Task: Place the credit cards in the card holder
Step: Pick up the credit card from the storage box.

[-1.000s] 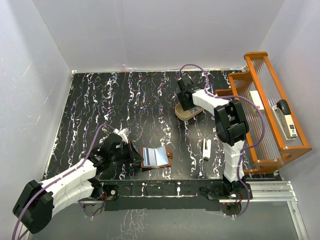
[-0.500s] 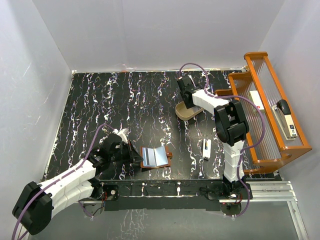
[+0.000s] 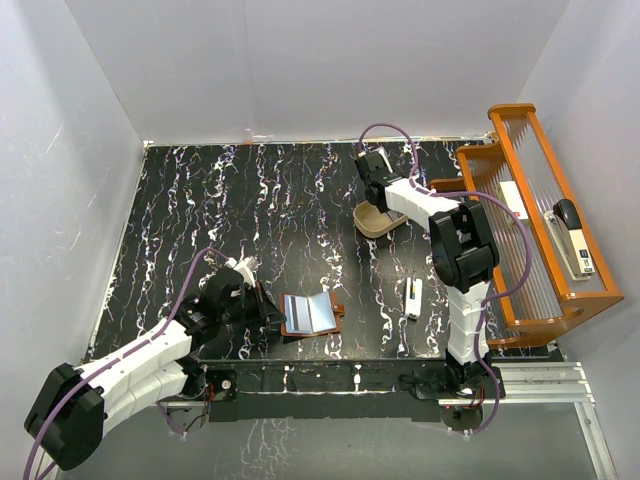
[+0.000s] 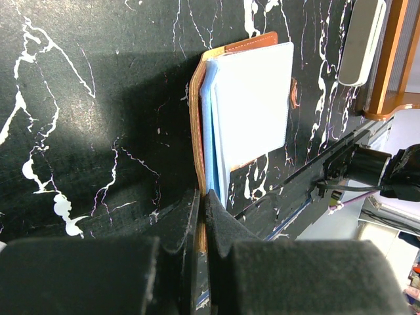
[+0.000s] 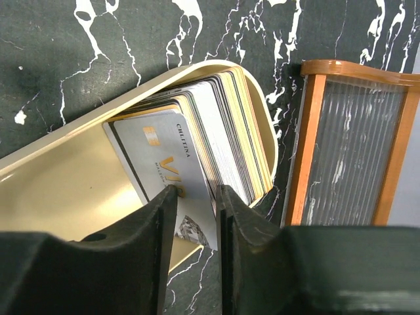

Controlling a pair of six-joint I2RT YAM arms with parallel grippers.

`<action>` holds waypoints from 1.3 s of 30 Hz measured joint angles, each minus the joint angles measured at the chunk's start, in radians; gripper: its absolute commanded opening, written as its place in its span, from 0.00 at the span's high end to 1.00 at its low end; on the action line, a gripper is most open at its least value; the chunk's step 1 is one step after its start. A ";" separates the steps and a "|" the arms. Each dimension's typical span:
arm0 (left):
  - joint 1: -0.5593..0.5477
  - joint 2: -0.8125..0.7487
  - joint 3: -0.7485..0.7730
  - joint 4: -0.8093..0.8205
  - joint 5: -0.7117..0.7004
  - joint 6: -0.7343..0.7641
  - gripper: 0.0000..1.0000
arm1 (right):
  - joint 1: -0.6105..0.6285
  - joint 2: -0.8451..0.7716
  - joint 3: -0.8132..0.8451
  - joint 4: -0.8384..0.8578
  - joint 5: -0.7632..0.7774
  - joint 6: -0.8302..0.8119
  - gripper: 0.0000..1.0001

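Card holder (image 3: 312,314): brown leather bifold, lying open at 6 o'clock on the table, grey-blue lining up, brown rim showing around it. Its 9 o'clock edge is pinched in the left gripper (image 4: 202,197).

Credit cards (image 5: 197,144): a packed stack standing on edge and leaning, inside the tan oval tray (image 5: 131,82), at 1 o'clock from the card holder and well apart. The front card is silver-grey with gold lettering.

One card holder (image 3: 311,314), one tray (image 5: 59,197), many cards (image 5: 190,151)
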 measured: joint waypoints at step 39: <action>0.000 -0.076 0.152 -0.221 -0.153 -0.011 0.53 | 0.172 -0.422 -0.064 -0.215 -0.268 0.277 1.00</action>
